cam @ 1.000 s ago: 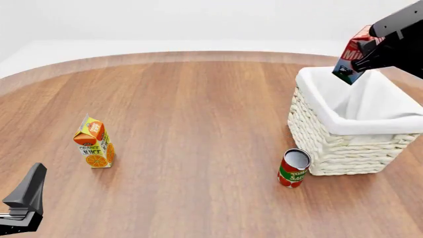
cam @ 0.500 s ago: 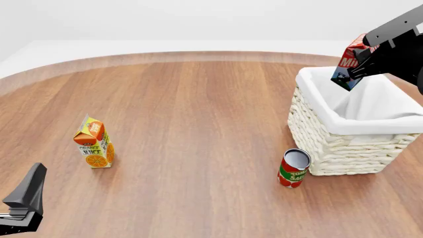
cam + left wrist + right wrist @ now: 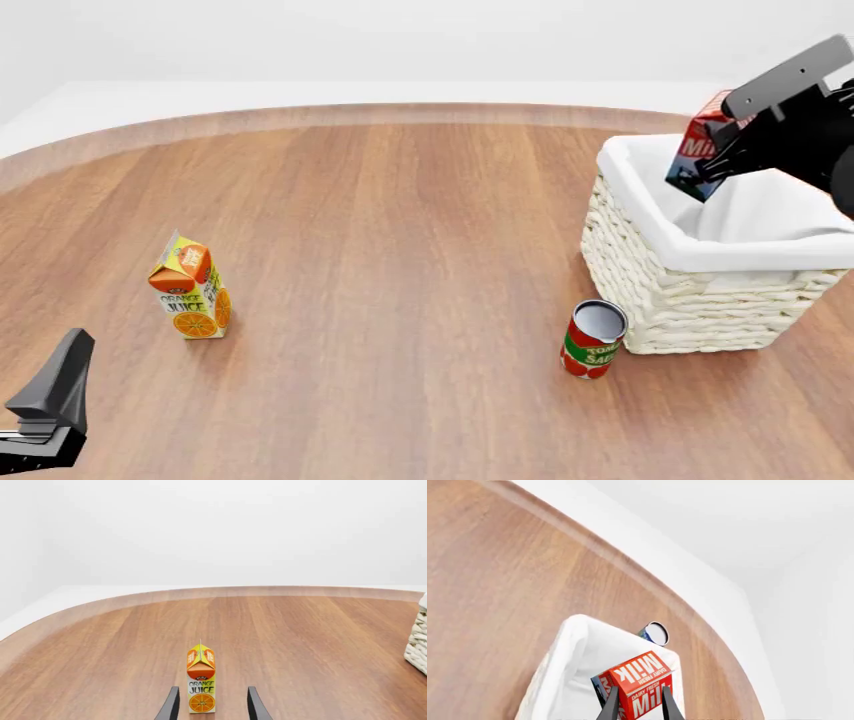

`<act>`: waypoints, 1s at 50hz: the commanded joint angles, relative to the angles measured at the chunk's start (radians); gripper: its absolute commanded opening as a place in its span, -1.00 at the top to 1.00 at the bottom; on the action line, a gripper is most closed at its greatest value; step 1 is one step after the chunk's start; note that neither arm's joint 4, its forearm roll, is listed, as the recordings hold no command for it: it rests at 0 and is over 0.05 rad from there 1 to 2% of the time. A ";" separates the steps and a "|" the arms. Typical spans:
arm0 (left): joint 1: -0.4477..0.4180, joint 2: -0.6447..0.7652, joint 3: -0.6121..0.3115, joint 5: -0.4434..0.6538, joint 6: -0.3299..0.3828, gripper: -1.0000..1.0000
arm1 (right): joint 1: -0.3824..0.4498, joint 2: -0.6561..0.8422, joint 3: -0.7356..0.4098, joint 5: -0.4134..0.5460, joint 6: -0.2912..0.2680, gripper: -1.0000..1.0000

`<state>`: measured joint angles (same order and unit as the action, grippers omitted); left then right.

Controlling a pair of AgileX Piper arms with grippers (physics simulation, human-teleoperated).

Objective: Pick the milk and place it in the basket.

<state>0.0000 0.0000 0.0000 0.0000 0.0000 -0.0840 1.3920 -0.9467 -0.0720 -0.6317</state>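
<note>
The milk (image 3: 695, 148), a red carton with white lettering and a dark lower part, hangs tilted over the back left of the basket (image 3: 667, 300), its lower end dipping below the rim line. My right gripper (image 3: 725, 150) is shut on it. In the right wrist view the milk (image 3: 642, 687) sits between the two fingers (image 3: 608, 709), with the basket's white cloth lining (image 3: 564, 680) below it. My left gripper (image 3: 47, 405) rests low at the near left edge, open and holding nothing.
An orange juice carton (image 3: 191, 290) stands upright on the left of the wooden table, ahead of the left gripper's fingers (image 3: 171, 705). A red tomato-sauce can (image 3: 594, 340) stands just in front of the basket's near left corner. The basket's edge (image 3: 417, 645) shows in the left wrist view.
My right gripper has come down with the milk, from above the basket's rim to level with it. The left arm, juice carton and can have not moved.
</note>
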 commanded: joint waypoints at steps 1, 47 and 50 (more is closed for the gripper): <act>0.000 0.000 0.000 0.000 0.000 -1.00 | -0.001 -0.007 0.003 -0.023 -0.004 1.00; 0.000 0.000 0.000 0.000 0.000 -1.00 | 0.026 0.061 0.024 -0.070 -0.059 1.00; 0.000 0.000 0.000 0.000 0.000 -1.00 | 0.025 0.065 0.029 -0.075 -0.062 1.00</act>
<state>0.0000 0.0000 0.0000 0.0000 0.0000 -0.0592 1.4542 -0.9058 -0.1246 -0.6903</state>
